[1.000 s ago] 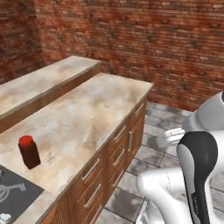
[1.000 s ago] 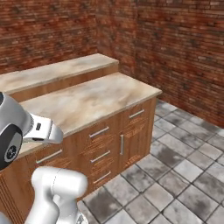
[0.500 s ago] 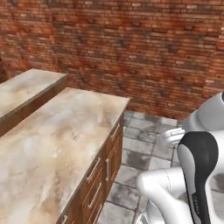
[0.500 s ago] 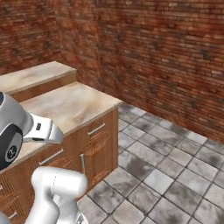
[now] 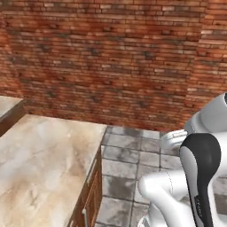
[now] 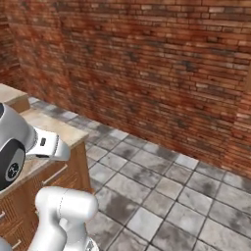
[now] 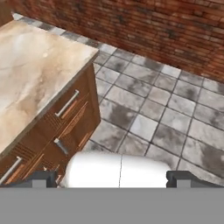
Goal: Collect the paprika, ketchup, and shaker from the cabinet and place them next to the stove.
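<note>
hand view: gripper (image 7: pixel 113 178) spread wide and empty (nothing to carry yet), aimed over the marble countertop (image 7: pixel 30 70) corner and tiled floor (image 7: pixel 175 118).

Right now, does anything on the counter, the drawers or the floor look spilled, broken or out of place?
Nothing stands out. The marble counter is bare and unmarked, the wooden drawer fronts sit shut and level with their handles straight, and the grey floor tiles show mottling but no spill. The brick wall is intact.

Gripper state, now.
Gripper: open, jaws wide apart, nothing between them.
</note>
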